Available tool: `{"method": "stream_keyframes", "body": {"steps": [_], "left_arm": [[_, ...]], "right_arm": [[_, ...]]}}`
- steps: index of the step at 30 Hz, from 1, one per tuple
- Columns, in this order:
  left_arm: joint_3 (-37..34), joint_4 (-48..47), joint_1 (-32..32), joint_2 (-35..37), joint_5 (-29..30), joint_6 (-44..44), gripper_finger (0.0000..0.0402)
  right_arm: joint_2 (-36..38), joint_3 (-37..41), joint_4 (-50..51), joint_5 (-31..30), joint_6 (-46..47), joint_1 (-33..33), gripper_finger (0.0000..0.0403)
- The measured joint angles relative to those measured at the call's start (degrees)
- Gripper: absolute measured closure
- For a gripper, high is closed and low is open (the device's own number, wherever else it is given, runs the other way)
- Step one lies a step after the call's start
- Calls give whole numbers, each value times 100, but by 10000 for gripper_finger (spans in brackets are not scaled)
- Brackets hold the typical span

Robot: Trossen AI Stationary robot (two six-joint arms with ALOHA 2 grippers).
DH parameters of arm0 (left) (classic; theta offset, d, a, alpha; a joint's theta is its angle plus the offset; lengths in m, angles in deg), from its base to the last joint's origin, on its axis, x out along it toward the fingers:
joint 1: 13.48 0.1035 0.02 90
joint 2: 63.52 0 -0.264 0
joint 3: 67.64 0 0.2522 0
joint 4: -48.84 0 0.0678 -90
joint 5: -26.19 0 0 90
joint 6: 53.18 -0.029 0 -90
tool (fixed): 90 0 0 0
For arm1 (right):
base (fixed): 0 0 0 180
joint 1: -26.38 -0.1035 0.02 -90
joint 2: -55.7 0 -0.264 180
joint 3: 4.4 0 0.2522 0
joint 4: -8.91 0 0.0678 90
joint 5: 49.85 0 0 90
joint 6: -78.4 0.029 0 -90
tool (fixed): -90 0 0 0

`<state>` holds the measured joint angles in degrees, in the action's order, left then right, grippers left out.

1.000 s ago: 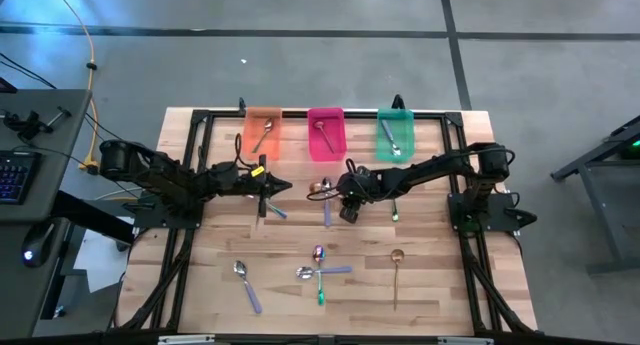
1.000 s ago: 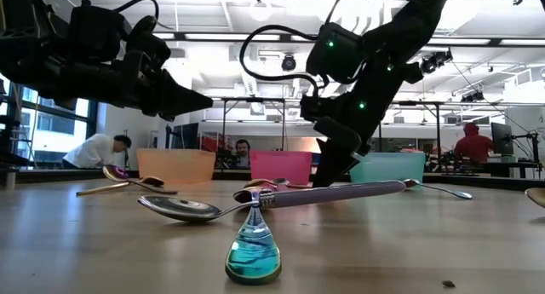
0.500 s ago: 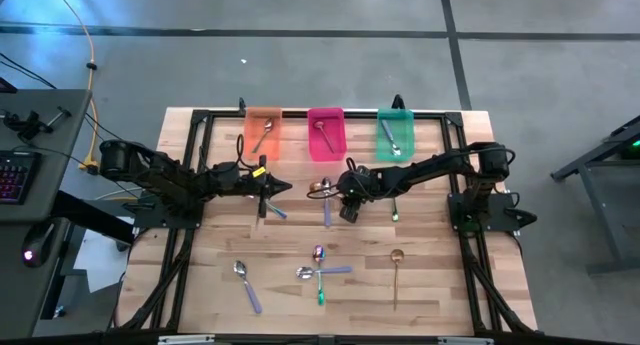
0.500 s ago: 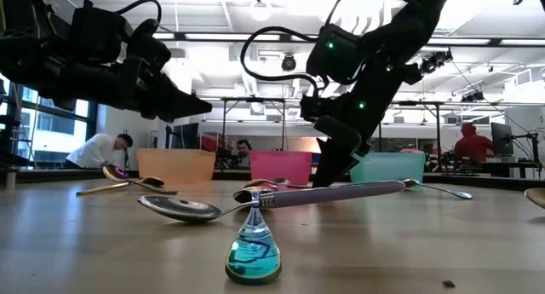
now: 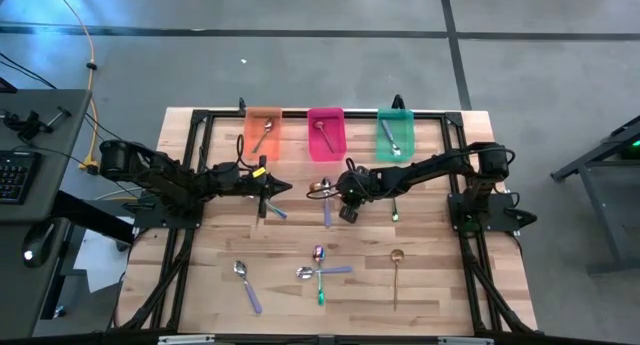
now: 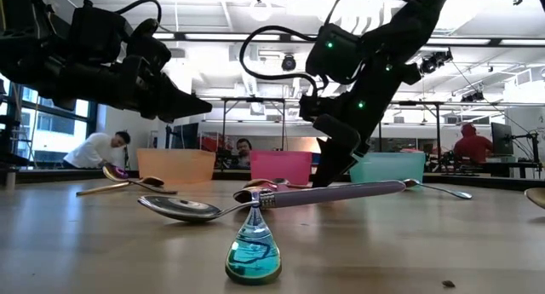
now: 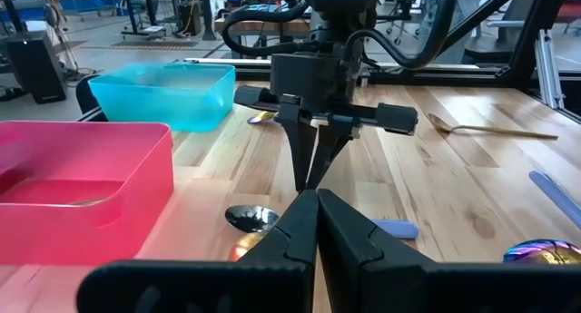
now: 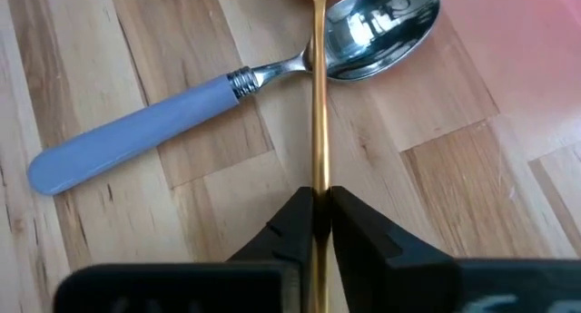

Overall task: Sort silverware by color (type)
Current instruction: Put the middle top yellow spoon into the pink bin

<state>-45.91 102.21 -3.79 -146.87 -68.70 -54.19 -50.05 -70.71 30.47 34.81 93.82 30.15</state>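
My right gripper stands at mid-table, shut on a gold spoon; the wrist view shows it too. The spoon's handle runs across the bowl of a blue-handled silver spoon, which lies flat on the table. My left gripper hovers to the left of them, shut and empty, pointing at the right gripper. Another blue-handled spoon lies just near of it. My right gripper pinches the gold spoon's thin handle between its two fingers, which lie along the handle. It comes from above, slanting in from the table's right. The handle passes over the silver spoon's bowl. I cannot tell whether the gold spoon is lifted.
Orange, pink and green bins stand along the far edge, a spoon in each. More spoons lie near: green-handled, iridescent, crossed purple and green ones, a purple-handled one, a gold one.
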Motion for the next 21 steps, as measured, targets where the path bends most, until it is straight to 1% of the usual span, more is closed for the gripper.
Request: {"method": "stream_keyframes", "body": {"steps": [7,12,21], "left_arm": [[0,-2,0,0,0,-15,401],[0,-5,0,0,0,-18,401],[0,-26,0,0,0,-28,401]], "right_arm": [[192,23,-35,41,-2,1,395],[472,43,-135,366,-25,7,398],[982,25,-402,238,100,128,398]]}}
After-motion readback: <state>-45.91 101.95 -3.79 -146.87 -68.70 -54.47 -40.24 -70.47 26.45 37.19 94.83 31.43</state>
